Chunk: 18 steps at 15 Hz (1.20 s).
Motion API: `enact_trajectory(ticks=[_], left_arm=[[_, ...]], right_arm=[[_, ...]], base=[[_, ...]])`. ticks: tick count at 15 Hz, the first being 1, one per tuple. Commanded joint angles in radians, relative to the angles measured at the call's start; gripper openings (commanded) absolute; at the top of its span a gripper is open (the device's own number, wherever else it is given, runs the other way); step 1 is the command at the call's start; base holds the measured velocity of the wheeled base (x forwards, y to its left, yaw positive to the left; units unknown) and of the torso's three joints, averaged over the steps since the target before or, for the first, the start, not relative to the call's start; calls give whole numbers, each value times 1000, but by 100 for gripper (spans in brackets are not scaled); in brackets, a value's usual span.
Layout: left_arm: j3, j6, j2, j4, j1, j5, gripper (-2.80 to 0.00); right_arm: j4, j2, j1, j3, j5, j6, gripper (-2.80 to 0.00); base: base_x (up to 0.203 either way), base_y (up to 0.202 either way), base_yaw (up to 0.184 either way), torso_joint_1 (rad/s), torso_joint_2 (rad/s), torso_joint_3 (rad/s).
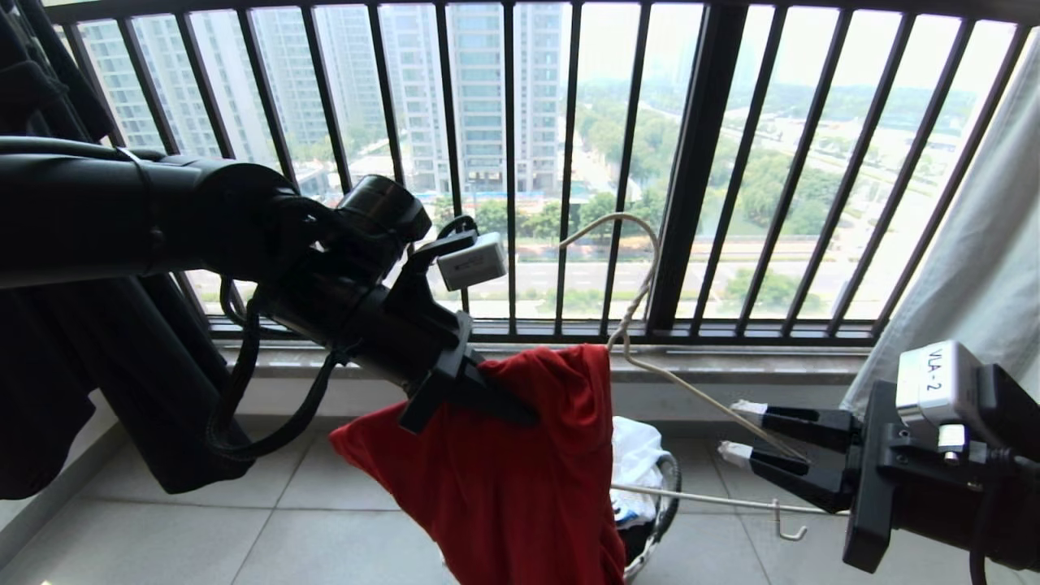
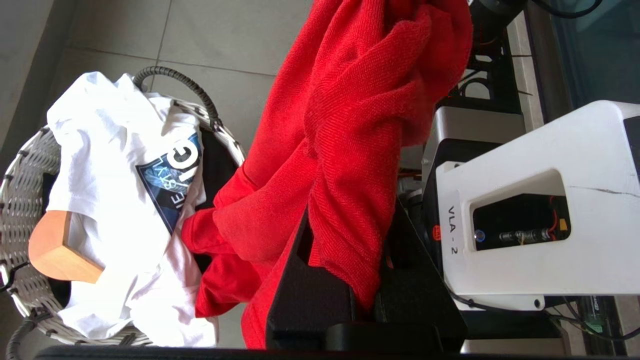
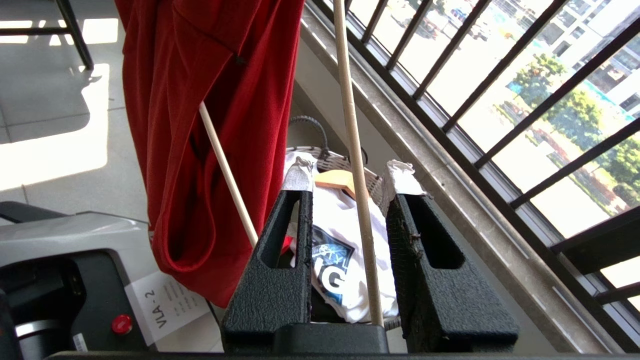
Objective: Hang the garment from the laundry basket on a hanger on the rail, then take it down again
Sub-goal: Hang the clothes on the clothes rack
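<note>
The left gripper is closed on the red garment, lifted above the laundry basket; the right gripper stands open around the hanger wire (not clamped). Both hanging and removal remain

A dark vertical-barred balcony railing spans the far side, with hazy daylight, tall apartment towers and green trees beyond it. Below runs a pale stone sill over a floor of large grey tiles. A pale curtain hangs at far right; dark fabric hangs at left.
</note>
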Motion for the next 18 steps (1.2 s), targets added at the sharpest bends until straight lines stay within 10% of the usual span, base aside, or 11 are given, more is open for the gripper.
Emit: enact_trajectory(ticks=[1,8,17,18], left_arm=[[0,4,-12,3,1,-6,-280],[-19,-18,-27,1,5,28,-280],[-69,-235,-106,2,63,28,-280],[-88,-270,-111,1,77,28,-280]], right_arm=[[0,5,1,-5,2,-3,0],[-1,-4,-15,-12,-5,-3,0],[0,-84,-185,-134,-5,126,0],[1,-92,-223,-158,-4,160,-280]], base=[[0,0,0,0,0,0],[0,0,0,0,0,0],[0,0,0,0,0,0],[0,0,0,0,0,0]])
